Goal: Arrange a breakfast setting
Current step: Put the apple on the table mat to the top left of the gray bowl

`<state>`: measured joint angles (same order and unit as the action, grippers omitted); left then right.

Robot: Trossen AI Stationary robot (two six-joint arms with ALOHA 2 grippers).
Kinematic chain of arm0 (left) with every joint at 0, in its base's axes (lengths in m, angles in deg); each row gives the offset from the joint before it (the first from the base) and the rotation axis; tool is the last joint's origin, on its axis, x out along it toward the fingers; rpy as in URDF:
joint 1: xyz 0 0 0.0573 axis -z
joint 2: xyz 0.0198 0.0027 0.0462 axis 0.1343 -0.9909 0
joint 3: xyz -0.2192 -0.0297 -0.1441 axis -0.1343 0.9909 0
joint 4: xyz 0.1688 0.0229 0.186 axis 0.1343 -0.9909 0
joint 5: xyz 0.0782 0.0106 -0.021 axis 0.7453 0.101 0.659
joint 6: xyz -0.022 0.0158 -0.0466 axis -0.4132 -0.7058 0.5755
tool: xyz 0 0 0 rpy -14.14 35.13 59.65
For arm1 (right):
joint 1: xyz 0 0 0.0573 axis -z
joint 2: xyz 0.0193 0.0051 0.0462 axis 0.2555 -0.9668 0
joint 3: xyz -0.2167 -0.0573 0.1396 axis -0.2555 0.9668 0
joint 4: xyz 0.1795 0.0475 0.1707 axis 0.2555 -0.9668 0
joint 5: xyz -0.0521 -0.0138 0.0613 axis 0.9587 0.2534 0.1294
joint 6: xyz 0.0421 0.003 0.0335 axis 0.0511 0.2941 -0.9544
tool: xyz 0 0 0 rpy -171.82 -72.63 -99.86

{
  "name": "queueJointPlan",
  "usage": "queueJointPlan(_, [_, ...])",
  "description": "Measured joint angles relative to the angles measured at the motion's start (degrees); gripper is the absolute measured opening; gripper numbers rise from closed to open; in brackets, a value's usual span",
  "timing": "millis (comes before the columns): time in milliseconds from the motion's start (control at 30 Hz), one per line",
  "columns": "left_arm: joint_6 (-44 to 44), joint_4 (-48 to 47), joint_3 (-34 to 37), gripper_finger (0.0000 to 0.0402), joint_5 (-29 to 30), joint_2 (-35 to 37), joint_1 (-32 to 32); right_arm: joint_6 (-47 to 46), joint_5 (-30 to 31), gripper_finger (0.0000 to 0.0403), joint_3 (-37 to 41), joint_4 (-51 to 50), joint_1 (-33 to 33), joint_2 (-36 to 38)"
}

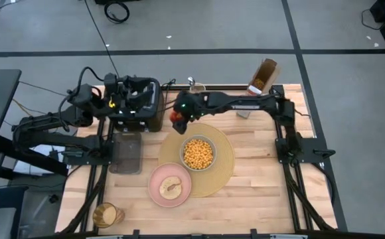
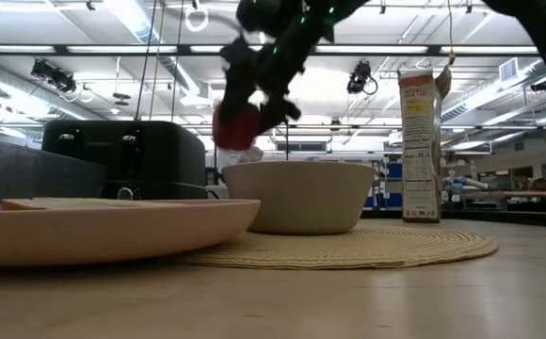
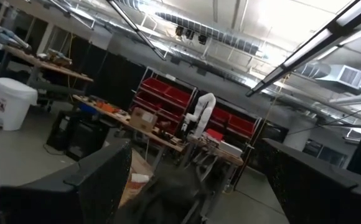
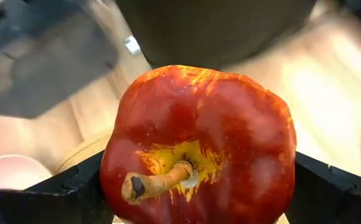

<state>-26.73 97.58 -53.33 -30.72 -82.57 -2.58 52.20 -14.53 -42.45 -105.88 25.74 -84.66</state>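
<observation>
My right gripper [image 1: 178, 117] is shut on the red apple [image 4: 196, 146]. It holds the apple in the air over the far left rim of the round tan placemat [image 1: 224, 174], beside the black toaster [image 1: 137, 103]. In the low view the apple [image 2: 235, 125] hangs above the white bowl [image 2: 299, 196]. The bowl [image 1: 198, 153] holds yellow cereal and stands on the placemat. The pink plate [image 1: 170, 184] carries a bread slice and overlaps the placemat's near left rim. The amber glass [image 1: 106, 214] stands at the near left. My left gripper [image 3: 196, 149] is open over the toaster. I cannot make out the spoon. My right gripper pinches the apple between its two fingers, one on each side [image 4: 109, 180] of its widest part. The stem end [image 4: 162, 180] faces the wrist camera. The fingers [image 2: 254, 89] come down slanting from above. The apple is lifted clear of the table.
A cereal box [image 1: 264, 76] stands at the far right. A dark tray [image 1: 126, 153] lies in front of the toaster, left of the placemat. A small metal object [image 1: 194, 85] sits at the far edge. Bare wood shows right of the placemat.
</observation>
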Motion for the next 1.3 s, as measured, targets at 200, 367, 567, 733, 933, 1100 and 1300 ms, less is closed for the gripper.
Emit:
queueJointPlan(200, [1.17, -0.44, 0.0, 0.0357, 0.02, 0.0, 0.0, -9.25, -1.85, 0.0354, 0.02, -0.23, 0.93, -5.9])
queueJointPlan(367, [1.18, -0.44, 0.0, 0.0357, 0.02, 0.0, 0.0, -11.22, -4.8, 0.0355, 0.02, 1.2, 1.25, -8.97])
queueJointPlan(567, [2.34, -1.35, 0.0, 0.0357, 0.02, 0.0, 0.02, -11.7, -5.95, 0.0355, 0.02, 1.63, 1.26, -11.77])
queueJointPlan(733, [2.64, -1.48, 0.0, 0.0357, 0.02, 0.0, 0.04, -10.81, -5.73, 0.0356, 0.0, 2.94, 1.22, -12.18])
queueJointPlan(933, [2.64, -1.69, 0.0, 0.0357, 0.0, 0.0, 0.06, -9.67, -7.19, 0.0371, 0.04, 2.75, 1.23, -12.75])
queueJointPlan(1100, [2.64, -2.03, -0.02, 0.0357, 0.0, 0.0, 0.06, -8.18, -7.32, 0.0391, 0.04, 3.52, 1.1, -12.75])
queueJointPlan(1300, [2.65, -2.64, -0.02, 0.0357, 0.0, 0.0, 0.06, -8.03, -9.18, 0.0397, 0.04, 3.39, 1.16, -12.75])
